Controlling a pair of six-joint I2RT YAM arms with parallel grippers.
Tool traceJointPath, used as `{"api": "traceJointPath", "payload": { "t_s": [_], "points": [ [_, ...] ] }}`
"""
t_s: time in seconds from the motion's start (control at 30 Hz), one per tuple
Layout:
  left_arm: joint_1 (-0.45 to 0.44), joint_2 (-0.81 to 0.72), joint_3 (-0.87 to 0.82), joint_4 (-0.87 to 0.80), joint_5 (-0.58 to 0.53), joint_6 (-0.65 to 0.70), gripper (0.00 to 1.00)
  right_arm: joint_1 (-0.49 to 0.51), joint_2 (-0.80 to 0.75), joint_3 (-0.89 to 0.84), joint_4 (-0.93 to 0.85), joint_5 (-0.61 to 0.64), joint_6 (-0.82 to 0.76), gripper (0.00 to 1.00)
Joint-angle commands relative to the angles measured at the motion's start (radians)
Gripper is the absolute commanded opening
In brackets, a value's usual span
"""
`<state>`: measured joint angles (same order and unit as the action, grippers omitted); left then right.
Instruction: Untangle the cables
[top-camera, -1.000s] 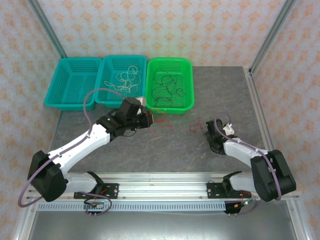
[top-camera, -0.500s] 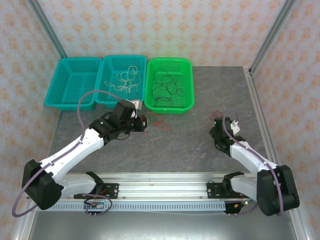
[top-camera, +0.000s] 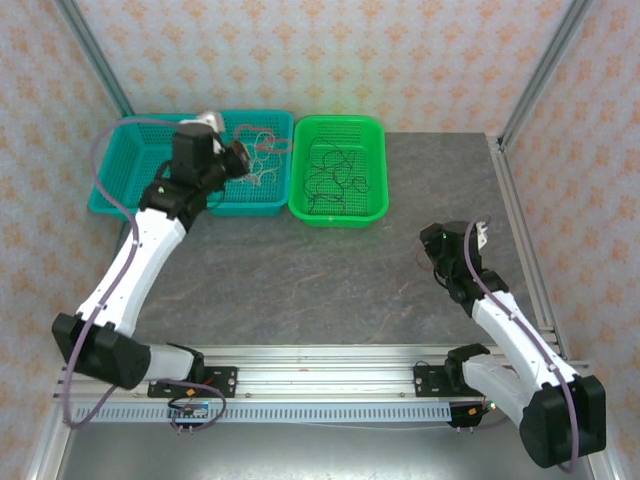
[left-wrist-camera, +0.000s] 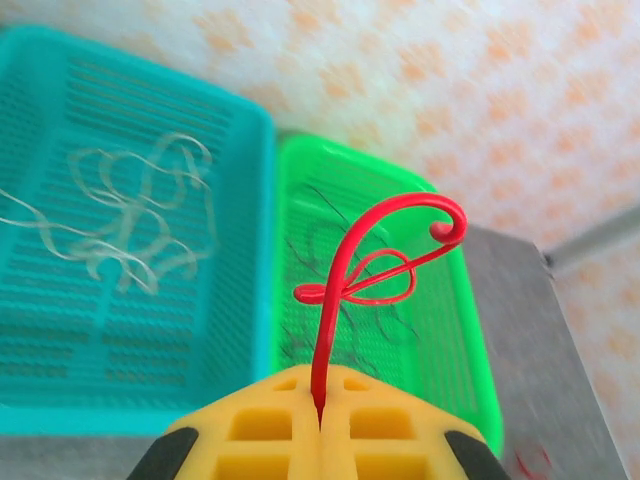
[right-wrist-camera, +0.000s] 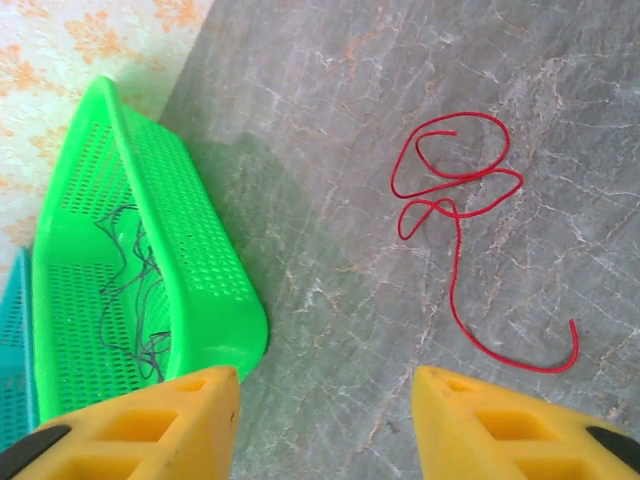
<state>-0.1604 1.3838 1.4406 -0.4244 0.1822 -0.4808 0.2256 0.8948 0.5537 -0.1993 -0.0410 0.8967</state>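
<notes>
While clenching left gripper (left-wrist-camera: 320, 405) on a red cable (left-wrist-camera: 322, 335) over the middle teal basket, right gripper (right-wrist-camera: 325, 380) spread above a loose red cable (right-wrist-camera: 456, 255), risks a slip from that thin pinch, perhaps among white cables (left-wrist-camera: 125, 220).

My left gripper (top-camera: 238, 158) holds a red cable (top-camera: 264, 142) left of the green basket (top-camera: 337, 213); my right gripper (top-camera: 432, 243) hangs right of it.

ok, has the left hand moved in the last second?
Yes. The left hand went from the table in front of the green basket farther back and left, to over the middle teal basket, shut on a red cable.
</notes>
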Motion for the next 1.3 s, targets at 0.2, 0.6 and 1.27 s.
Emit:
{"api": "traceJointPath", "payload": {
  "t_s": [0.2, 0.6, 1.27],
  "points": [
    [0.402, 0.349, 0.317, -0.026, 0.092, -0.146, 0.0, -0.002, -0.092, -0.05, -0.061, 0.018, 0.03, 0.49],
    [0.575, 0.712, 0.666, -0.252, 0.079, -0.105, 0.38, -0.002, -0.146, -0.032, -0.117, 0.037, 0.007, 0.5],
    [0.25, -0.078, -0.01, 0.066, 0.264, -0.238, 0.6, -0.013, 0.13, 0.098, -0.066, 0.052, -0.243, 0.61]
  ]
}}
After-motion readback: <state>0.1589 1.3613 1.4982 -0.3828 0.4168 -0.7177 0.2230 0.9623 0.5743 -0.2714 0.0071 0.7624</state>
